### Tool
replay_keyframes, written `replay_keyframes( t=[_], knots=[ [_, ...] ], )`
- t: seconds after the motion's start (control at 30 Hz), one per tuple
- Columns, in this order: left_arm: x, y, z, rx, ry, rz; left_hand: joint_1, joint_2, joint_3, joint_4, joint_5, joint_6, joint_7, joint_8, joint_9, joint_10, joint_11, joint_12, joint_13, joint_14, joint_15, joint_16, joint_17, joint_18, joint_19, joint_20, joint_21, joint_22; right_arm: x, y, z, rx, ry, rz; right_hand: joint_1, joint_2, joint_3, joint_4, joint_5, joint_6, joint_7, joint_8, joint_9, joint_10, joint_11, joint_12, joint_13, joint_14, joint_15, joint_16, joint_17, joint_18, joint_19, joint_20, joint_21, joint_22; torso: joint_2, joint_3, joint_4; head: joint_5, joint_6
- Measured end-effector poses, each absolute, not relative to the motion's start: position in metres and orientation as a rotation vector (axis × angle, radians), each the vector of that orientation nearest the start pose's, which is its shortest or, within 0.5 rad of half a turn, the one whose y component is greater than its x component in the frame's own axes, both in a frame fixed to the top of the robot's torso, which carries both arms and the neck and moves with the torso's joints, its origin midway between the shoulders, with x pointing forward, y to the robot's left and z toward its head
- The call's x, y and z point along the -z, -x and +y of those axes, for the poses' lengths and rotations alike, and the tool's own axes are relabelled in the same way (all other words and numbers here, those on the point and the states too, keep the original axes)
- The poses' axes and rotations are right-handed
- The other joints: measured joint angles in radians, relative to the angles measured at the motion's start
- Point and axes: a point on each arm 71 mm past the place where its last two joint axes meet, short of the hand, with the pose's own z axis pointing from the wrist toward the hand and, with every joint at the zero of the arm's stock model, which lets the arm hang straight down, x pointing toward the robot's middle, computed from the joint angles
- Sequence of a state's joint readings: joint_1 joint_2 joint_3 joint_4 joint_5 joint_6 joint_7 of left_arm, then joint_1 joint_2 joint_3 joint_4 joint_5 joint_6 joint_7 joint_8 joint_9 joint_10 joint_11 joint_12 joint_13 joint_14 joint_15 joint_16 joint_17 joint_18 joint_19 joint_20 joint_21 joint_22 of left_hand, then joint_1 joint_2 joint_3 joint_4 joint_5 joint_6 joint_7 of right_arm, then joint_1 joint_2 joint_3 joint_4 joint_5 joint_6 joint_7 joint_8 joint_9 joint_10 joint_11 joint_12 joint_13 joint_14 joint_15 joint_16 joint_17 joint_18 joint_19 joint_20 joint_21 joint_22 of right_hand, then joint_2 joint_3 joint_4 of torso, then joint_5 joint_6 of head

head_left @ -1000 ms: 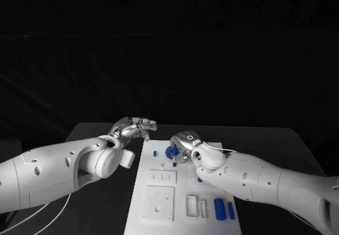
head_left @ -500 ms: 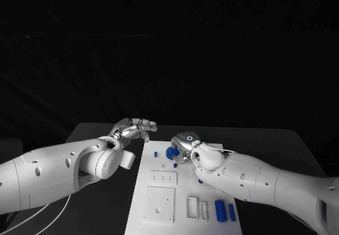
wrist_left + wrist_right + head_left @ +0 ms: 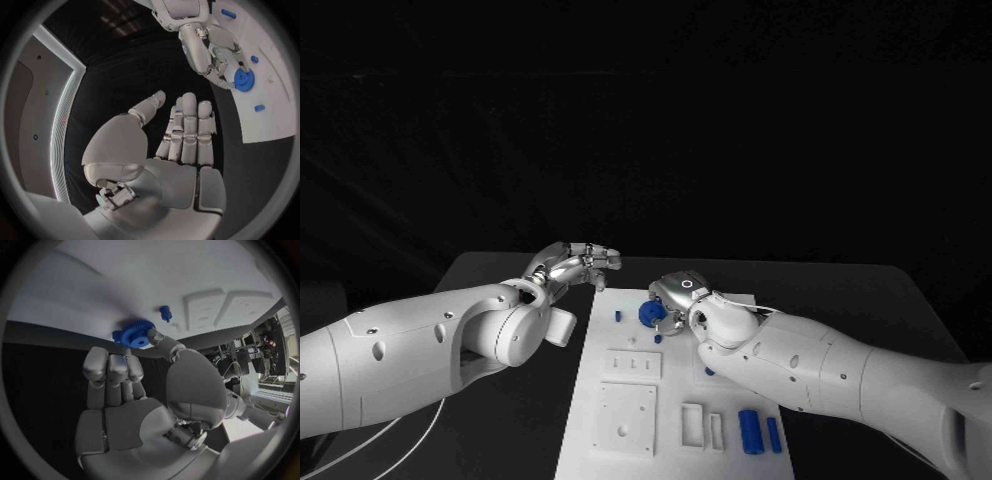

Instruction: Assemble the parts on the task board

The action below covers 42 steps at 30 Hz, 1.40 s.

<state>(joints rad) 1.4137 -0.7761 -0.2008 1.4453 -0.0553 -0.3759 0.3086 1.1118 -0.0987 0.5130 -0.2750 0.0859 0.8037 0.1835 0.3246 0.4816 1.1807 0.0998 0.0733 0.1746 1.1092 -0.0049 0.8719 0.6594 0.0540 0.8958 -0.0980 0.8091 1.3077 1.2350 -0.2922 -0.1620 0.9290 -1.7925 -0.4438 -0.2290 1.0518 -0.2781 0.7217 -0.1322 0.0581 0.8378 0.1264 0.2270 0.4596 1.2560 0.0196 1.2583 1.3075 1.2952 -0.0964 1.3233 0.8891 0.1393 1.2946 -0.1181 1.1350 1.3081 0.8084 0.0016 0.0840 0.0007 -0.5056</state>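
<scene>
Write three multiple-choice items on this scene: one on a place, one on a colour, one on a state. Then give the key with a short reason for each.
1. Where is the right robot hand?
A. At the blue gear near the far end of the task board
B. Over the near end of the board
C. Off the table

2. What colour are the two long bars lying at the board's near right corner?
A. Red
B. Blue
C. Green

3. What is the state of the left robot hand?
A. Pinching a bar
B. Pressing flat on the board
C. Holding nothing, off the board's left edge

Key: 1 A, the right wrist view shows its fingertips at the gear; 2 B, the head view shows both blue; 3 C, the left wrist view shows bare fingers against black table.
</scene>
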Motion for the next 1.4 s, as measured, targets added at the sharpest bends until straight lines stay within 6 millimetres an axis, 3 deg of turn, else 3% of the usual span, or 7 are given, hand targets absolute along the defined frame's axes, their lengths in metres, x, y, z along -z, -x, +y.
replay_keyframes(
  t=[0.37, 0.53, 0.67, 1.0, 1.4],
  knots=[
    [0.138, -0.522, 0.206, 1.374, 0.953, 1.474, -0.016, 0.0, -0.003, 0.014, 0.0, 0.0, 0.0, -0.004, 0.0, -0.002, 0.002, 0.0, 0.0, 0.0, 0.0, 0.0, -0.003, 0.0, 0.0, 0.0, 0.0, 0.0, 0.215, -0.562, -0.083, -0.33, 0.419, 1.476, -0.012, -0.012, -0.015, 0.01, 0.0, -0.029, -0.013, -0.007, -0.003, -0.018, -0.018, -0.023, 0.0, -0.003, -0.003, -0.01, 0.003, 0.0, 0.0, 0.0, -0.001, 0.0, 0.0, -0.0001, 0.0004, 0.001, -0.002],
    [0.138, -0.522, 0.207, 1.371, 0.955, 1.472, -0.021, -0.003, -0.001, 0.018, 0.01, 0.0, 0.0, -0.008, 0.001, -0.008, 0.007, 0.0, 0.0, -0.002, 0.002, 0.004, -0.005, 0.0, 0.0, 0.0, 0.0, 0.0, 0.216, -0.562, -0.088, -0.335, 0.406, 1.489, -0.019, -0.005, -0.017, 0.016, 0.0, -0.032, -0.017, -0.006, -0.002, -0.018, -0.018, -0.023, 0.0, -0.001, -0.011, -0.013, 0.004, 0.0, -0.003, 0.004, -0.005, 0.0, 0.0, 0.0, 0.0004, 0.002, -0.002],
    [0.138, -0.522, 0.208, 1.369, 0.956, 1.47, -0.021, -0.003, -0.001, 0.018, 0.01, 0.0, 0.0, -0.008, 0.001, -0.008, 0.007, 0.0, 0.0, -0.002, 0.002, 0.004, -0.006, 0.0, 0.0, 0.0, 0.004, 0.0, 0.215, -0.562, -0.09, -0.339, 0.395, 1.488, -0.019, -0.005, -0.01, 0.023, 0.0, -0.025, -0.024, 0.002, 0.002, -0.016, -0.027, -0.023, 0.0, 0.002, -0.016, -0.015, 0.005, 0.001, -0.003, 0.004, -0.005, 0.0, 0.0, -0.0002, -0.0002, 0.003, -0.002],
    [0.138, -0.521, 0.209, 1.366, 0.958, 1.468, -0.021, -0.003, -0.001, 0.018, 0.01, 0.0, 0.0, -0.008, 0.001, -0.008, 0.007, 0.0, 0.0, -0.002, 0.002, 0.004, -0.006, 0.0, 0.0, 0.0, 0.004, 0.0, 0.215, -0.561, -0.094, -0.351, 0.381, 1.489, -0.019, -0.005, -0.001, 0.032, 0.0, -0.006, -0.028, 0.018, 0.008, -0.016, -0.027, -0.02, 0.0, 0.002, -0.016, -0.015, 0.009, 0.001, -0.003, 0.004, -0.005, 0.0, 0.001, -0.0004, -0.0006, 0.004, -0.002],
    [0.138, -0.521, 0.211, 1.356, 0.959, 1.467, -0.014, -0.009, 0.007, 0.01, 0.018, -0.004, 0.004, -0.008, 0.002, -0.009, 0.005, 0.0, 0.0, -0.002, 0.002, 0.004, -0.007, 0.0, -0.004, 0.0, 0.004, 0.0, 0.216, -0.561, -0.1, -0.358, 0.365, 1.497, -0.011, 0.026, 0.037, 0.043, 0.022, -0.008, -0.026, 0.022, 0.007, -0.012, -0.031, -0.02, 0.0, 0.002, -0.016, -0.019, 0.014, 0.003, -0.003, 0.004, -0.005, 0.0, 0.001, 0.0004, -0.0004, 0.003, -0.005]
  ],
)
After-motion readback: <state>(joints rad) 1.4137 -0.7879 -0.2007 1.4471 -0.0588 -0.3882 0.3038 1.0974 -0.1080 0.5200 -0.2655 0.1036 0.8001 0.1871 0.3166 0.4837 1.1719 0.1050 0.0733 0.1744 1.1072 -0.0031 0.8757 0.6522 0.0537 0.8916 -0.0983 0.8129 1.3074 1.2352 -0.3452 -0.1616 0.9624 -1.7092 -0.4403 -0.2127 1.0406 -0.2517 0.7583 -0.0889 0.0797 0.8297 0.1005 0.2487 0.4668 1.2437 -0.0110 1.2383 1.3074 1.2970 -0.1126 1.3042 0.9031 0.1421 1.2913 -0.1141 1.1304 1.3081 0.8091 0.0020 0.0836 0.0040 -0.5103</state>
